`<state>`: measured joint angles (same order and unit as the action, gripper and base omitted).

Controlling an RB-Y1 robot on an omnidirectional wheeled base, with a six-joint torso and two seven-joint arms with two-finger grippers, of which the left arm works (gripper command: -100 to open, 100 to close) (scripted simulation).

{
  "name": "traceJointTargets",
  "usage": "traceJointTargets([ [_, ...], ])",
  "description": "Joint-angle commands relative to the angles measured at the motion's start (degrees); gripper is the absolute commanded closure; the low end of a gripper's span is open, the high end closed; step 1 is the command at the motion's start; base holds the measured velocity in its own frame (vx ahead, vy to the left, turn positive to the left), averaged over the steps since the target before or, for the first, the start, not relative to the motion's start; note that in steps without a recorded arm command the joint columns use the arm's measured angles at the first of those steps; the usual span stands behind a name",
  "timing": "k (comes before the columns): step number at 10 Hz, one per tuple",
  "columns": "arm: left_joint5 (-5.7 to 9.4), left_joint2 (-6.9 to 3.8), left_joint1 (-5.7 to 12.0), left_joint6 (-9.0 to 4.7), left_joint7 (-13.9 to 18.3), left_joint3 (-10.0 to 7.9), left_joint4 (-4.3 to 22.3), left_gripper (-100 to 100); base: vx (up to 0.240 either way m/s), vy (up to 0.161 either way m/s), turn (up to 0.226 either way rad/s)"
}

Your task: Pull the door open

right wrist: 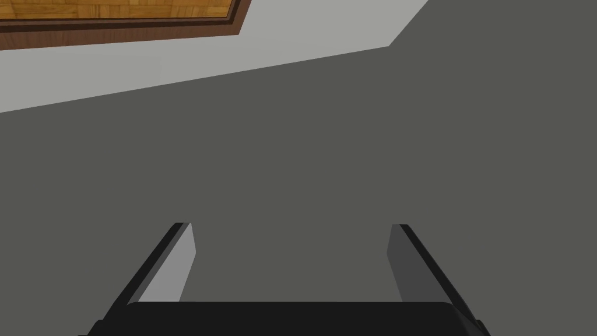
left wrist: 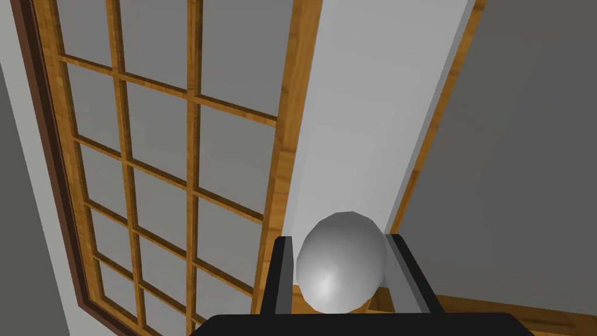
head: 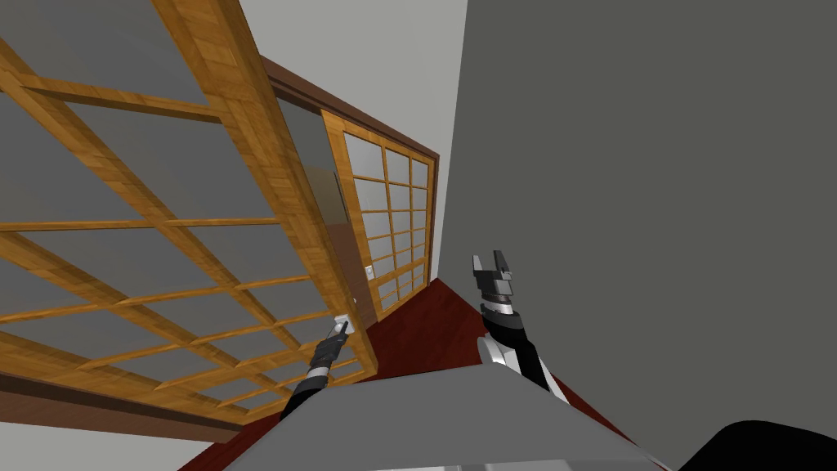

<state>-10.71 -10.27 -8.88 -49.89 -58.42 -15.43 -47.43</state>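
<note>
The door [head: 245, 123], a wooden lattice with grey panes, fills the left half of the head view and slants from the upper left down toward the lower middle. Its knob [head: 343, 322] sits on the near edge of the frame, just left of the picture's centre and low. The left arm [head: 315, 372] reaches up from the bottom middle of that picture, and the left jaws are right at the knob.

In the left wrist view the knob [left wrist: 341, 262] is a smooth grey ball lying squarely between the two fingers [left wrist: 284, 268], close to the dark body. The left jaws are drawn in and pinch it, one finger against each side. Wood of the door frame shows just behind the ball.

A second lattice panel [head: 384, 221] stands farther back, above and right of the knob in the head view, with a brown surround. Dark red floor [head: 425, 327] runs between the door and the plain grey wall [head: 654, 204] that takes up the right half.

The right arm [head: 511, 343] rises right of centre, well apart from the door. The right jaws point upward and are spread wide, their fingers [right wrist: 175, 262] holding nothing.
</note>
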Motion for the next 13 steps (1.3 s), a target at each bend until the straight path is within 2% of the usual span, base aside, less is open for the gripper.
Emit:
traceJointTargets([
  [1, 0.72, 0.0, 0.15, -0.06, 2.9, 0.33, 0.3, 100, -0.036, 0.018, -0.054],
  [2, 0.72, 0.0, 0.15, -0.06, 3.4, 0.33, 0.3, 100, -0.028, 0.009, -0.023],
  [4, 1.67, -0.13, 0.45, -0.09, 6.9, 0.69, 0.6, 100, -0.03, 0.012, -0.039],
  [5, 1.67, -0.13, 0.45, -0.09, 7.4, 0.69, 0.6, 100, -0.029, 0.013, -0.028],
  [12, 4.47, -0.53, 1.33, -0.15, 18.0, 1.73, 1.6, 100, -0.036, 0.013, -0.046],
  [13, 4.47, -0.53, 1.33, -0.15, 18.3, 1.73, 1.6, 100, -0.027, 0.01, -0.025],
])
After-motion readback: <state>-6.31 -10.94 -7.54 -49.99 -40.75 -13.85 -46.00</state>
